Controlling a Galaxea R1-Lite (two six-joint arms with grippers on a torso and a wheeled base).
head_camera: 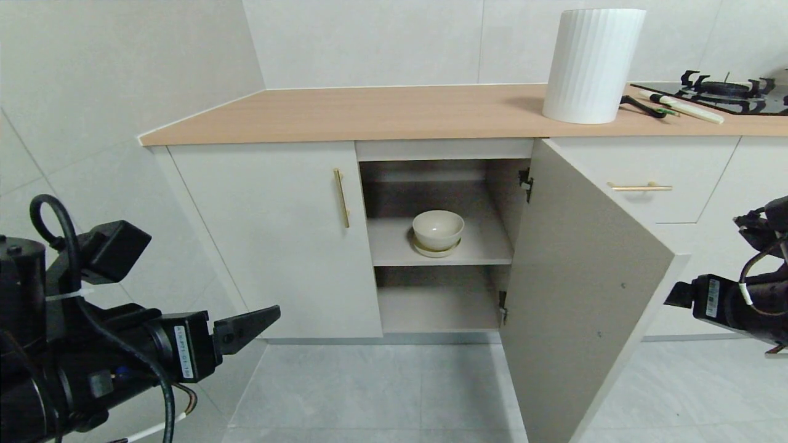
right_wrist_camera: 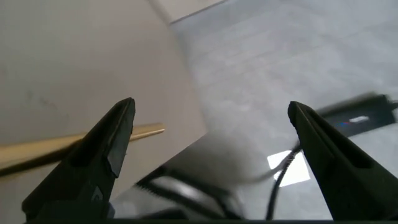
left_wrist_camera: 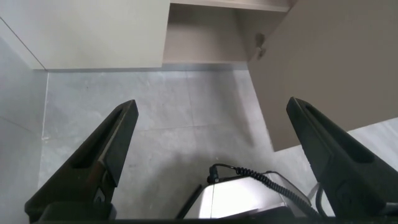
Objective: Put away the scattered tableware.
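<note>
Bowl (head_camera: 438, 229) on saucer (head_camera: 436, 250) inside the open cabinet (head_camera: 431, 197)
Left gripper (left_wrist_camera: 211, 104) and right gripper (right_wrist_camera: 210, 104) gape wide, empty, before the cabinet, one either side

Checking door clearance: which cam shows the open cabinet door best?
Head view: the whole cabinet door stands open, inner face and hinges visible. Left wrist view catches part of its inner face. Right wrist view shows a close panel with a gold handle, probably its outer face.

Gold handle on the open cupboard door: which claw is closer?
Right. The right claw sits just beside the gold handle; the left claw hangs on the open door's inner side, farther off.
</note>
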